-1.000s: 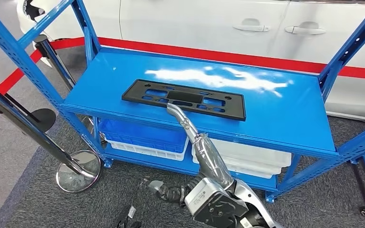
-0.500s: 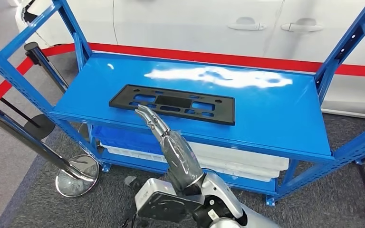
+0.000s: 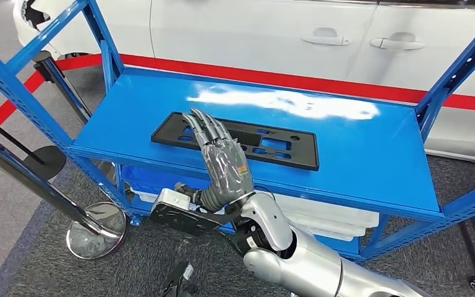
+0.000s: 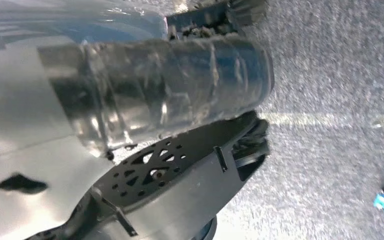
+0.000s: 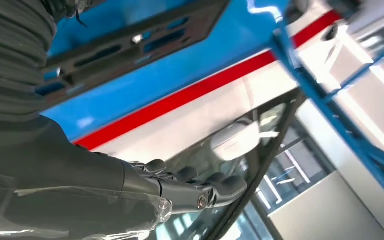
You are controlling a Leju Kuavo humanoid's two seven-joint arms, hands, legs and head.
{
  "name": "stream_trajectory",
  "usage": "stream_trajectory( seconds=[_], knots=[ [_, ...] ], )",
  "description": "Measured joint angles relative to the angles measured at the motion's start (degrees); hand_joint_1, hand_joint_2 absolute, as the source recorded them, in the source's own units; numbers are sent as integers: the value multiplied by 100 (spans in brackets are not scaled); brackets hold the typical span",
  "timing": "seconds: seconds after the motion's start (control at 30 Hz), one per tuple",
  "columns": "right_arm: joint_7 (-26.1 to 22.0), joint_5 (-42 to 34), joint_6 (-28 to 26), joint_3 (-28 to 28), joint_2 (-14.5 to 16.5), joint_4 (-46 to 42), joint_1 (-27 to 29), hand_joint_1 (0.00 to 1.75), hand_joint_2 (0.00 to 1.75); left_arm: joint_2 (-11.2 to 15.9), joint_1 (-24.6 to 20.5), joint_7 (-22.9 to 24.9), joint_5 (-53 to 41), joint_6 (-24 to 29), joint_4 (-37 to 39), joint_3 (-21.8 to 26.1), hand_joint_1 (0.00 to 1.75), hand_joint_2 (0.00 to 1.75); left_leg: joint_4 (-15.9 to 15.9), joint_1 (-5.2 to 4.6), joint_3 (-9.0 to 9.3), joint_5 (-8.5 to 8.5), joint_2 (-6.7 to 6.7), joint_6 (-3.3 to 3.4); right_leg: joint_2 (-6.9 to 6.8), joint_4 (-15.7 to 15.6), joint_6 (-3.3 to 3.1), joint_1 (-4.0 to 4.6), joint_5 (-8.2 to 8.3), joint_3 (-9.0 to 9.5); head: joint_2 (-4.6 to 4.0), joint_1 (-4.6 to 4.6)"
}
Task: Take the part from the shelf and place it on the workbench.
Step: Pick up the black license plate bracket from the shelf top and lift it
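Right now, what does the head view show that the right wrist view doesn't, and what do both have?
Head view alone: the whole black part flat on the blue shelf, the white and blue bins on the level below, a stanchion base on the carpet, and the car's door handles. Right wrist view alone: a car window and door mirror seen from low down. Both: the right hand, fingers extended with nothing in them, the part, the shelf top, and the red stripe.

A flat black rectangular part (image 3: 247,137) with cut-out slots lies flat on the blue shelf (image 3: 359,148), toward its near left side.
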Motion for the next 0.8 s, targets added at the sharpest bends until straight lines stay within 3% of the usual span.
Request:
stream_trajectory(
  seconds=[0.07, 0.1, 0.17, 0.23, 0.27, 0.4, 0.47, 0.53, 0.6, 0.63, 0.73, 0.8],
  knots=[
    [89, 219, -10, 4, 17, 292, -79, 0, 175, -23, -15, 18, -28, -14, 0, -12, 0, 0, 19, -5, 7, -26, -3, 29, 0, 581, 5, 1, -113, -379, 0, 2],
    [140, 369, -10, 5, 23, 432, -110, 0, 175, -32, -16, 33, -46, -17, 0, -21, 0, 0, 33, -5, 13, -43, -9, 32, -1, 601, 4, 0, -24, -444, 0, 4],
    [219, 679, 13, 11, 56, 691, -197, 0, 175, -49, -20, 73, -93, -26, 0, -45, 0, 0, 81, -3, 31, -95, -21, 19, -12, 45, -10, -3, 386, -262, 0, 4],
    [264, 864, 86, 18, 106, 927, -301, 0, 175, -72, -32, 110, -126, -38, 0, -65, 0, 0, 143, -21, 26, -157, -27, -23, -23, -599, -35, 7, 644, 23, 0, 0],
    [282, 902, 132, 22, 127, 1037, -337, 0, 175, -82, -38, 122, -138, -44, 0, -69, 0, 0, 161, -28, 19, -173, -26, -50, -22, -768, -47, 16, 671, 99, 0, -3],
    [349, 919, 263, 37, 187, 1419, -425, 0, 175, -108, -50, 148, -158, -57, 0, -82, 0, 0, 182, -27, -1, -225, -13, -151, -1, -879, -127, 16, 663, 162, 0, -14],
    [372, 917, 337, 40, 227, 1566, -476, 0, 175, -112, -56, 163, -177, -60, 0, -88, 0, 0, 573, -10, -176, -436, -4, -214, -8, -934, -177, -12, 668, 222, 0, -40],
    [378, 899, 453, 41, 256, 1718, -500, 0, 175, -114, -55, 193, -194, -64, 0, -95, 0, 0, 1289, 10, -543, -702, -1, -267, -15, -947, -213, -9, 650, 257, 0, -60],
    [380, 868, 568, 44, 274, 1887, -499, 0, 175, -116, -48, 219, -203, -69, 0, -103, 0, 0, 1659, 23, -802, -717, 0, -288, -13, -946, -224, -5, 630, 278, 0, -61],
    [382, 857, 616, 46, 284, 1962, -498, 0, 175, -117, -48, 224, -206, -71, 0, -105, 0, 0, 1536, 27, -782, -572, 0, -287, -7, -946, -222, -4, 617, 293, 0, -60],
    [391, 847, 738, 48, 333, 2147, -502, 0, 175, -120, -56, 227, -215, -83, 0, -108, 0, 0, 460, 18, -307, -15, -3, -242, 24, -944, -186, 3, 568, 350, 0, -57],
    [392, 837, 832, 51, 359, 2280, -508, 0, 175, -130, -65, 227, -234, -90, 0, -110, 0, 0, 117, -10, -139, 35, -12, -198, 34, -950, -136, 13, 552, 350, 0, -54]
  ],
)
